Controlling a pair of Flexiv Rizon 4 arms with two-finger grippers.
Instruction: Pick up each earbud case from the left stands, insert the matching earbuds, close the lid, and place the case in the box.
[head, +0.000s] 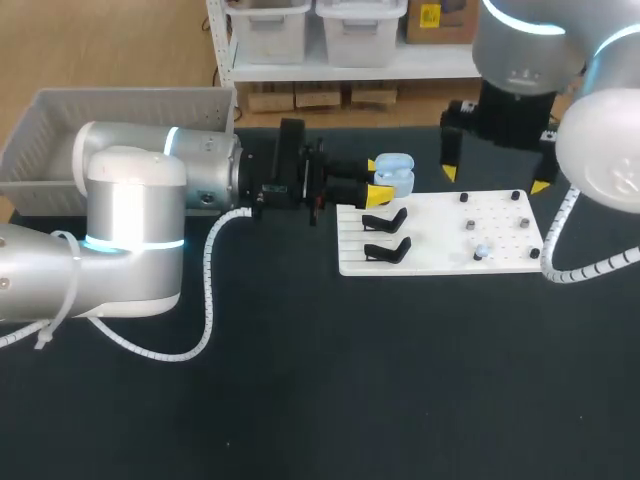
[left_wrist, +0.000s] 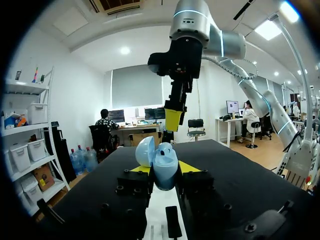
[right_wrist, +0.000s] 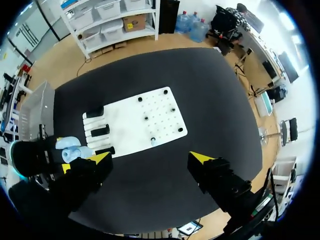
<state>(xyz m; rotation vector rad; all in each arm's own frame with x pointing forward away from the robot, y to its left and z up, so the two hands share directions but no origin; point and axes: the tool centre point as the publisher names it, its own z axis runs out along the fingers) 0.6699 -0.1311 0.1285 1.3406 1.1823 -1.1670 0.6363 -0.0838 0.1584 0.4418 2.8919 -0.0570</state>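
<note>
Left tool (left_wrist: 164, 169) apparently tight around open earbud case (left_wrist: 161, 159)

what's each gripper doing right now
Left gripper: shut on the case, whose lid is open.
Right gripper: open, holding nothing.

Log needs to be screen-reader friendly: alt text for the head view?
The left gripper holds a light blue earbud case, lid open, by the far left corner of the white stand board. The right gripper hangs open above the board's far edge; a grey box sits at the table's far left.
</note>
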